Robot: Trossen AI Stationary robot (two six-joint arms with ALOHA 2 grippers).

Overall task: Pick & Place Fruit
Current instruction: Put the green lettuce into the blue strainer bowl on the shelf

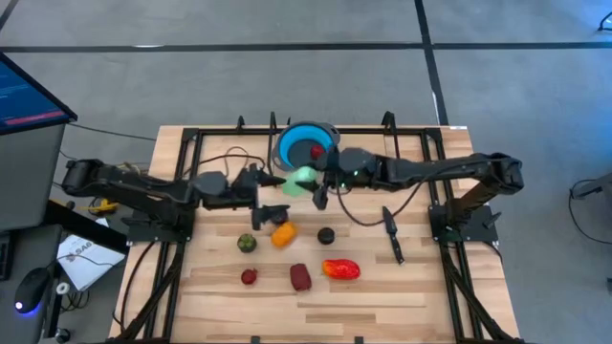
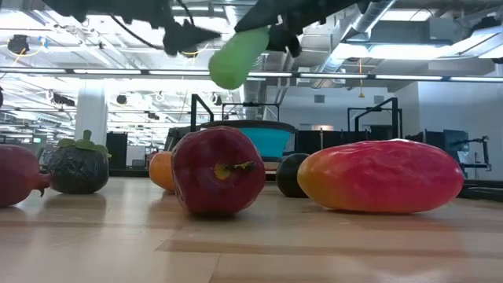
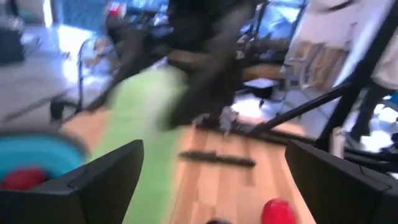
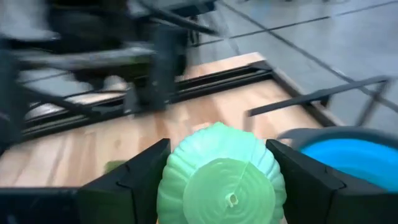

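My right gripper (image 1: 312,182) is shut on a pale green oblong fruit (image 1: 300,179), held high above the table just in front of the round blue bowl (image 1: 287,141). A red piece (image 1: 316,151) lies in the bowl. My left gripper (image 1: 271,194) is open and empty just left of the green fruit, which shows blurred ahead of its fingers (image 3: 140,124). On the table lie an olive piece (image 1: 247,243), an orange one (image 1: 283,234), a dark one (image 1: 326,234), a small red one (image 1: 249,277), a maroon one (image 1: 300,277) and a larger red-orange one (image 1: 341,269). My right gripper pinches the green fruit between its two fingers, one on each of its opposite sides (image 4: 166,180), with one ribbed end of the fruit facing the wrist camera. The fingers come from the table's right. The fruit is lifted clear of the table and tilted (image 2: 238,56).
A thin black tool (image 1: 393,235) lies on the wood right of the fruit pieces. A black frame rail (image 1: 191,172) runs around the tabletop. Bare wood shows along the near edge (image 1: 306,315).
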